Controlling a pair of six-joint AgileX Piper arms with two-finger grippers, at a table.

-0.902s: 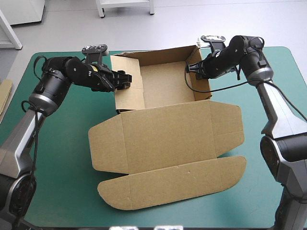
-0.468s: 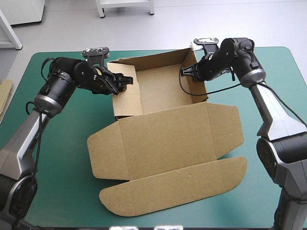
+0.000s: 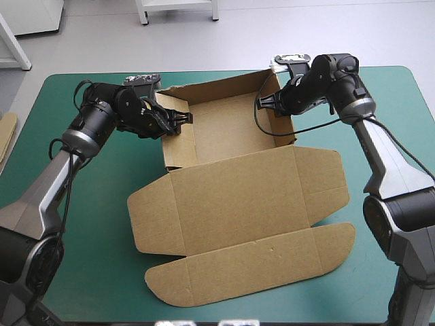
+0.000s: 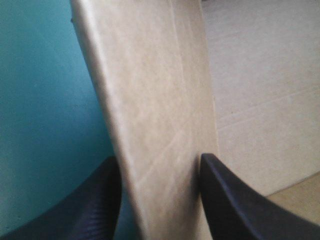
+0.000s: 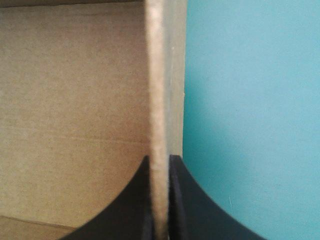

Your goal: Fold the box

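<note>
The box (image 3: 238, 197) sits in the middle of the table as an open brown tray with its walls raised. The tray part lies toward the far edge. The lid and its rounded front flap lie flat on the teal-green cover (image 3: 95, 204), reaching toward the near edge.

My left gripper (image 3: 178, 119) is at the tray's left wall. In the left wrist view this gripper (image 4: 159, 160) has its black fingers well apart and straddling the wall (image 4: 150, 100), one outside over the cover and one inside over the tray floor. I read that as open around the wall, not a pinch.

My right gripper (image 3: 266, 100) is at the tray's right wall. Its own view shows the gripper (image 5: 159, 157) nearly closed, pinching the wall's thin edge, with the tray's inside (image 5: 75, 100) to one side.

A strip of more board (image 3: 5, 136) shows beyond the table's left edge.
</note>
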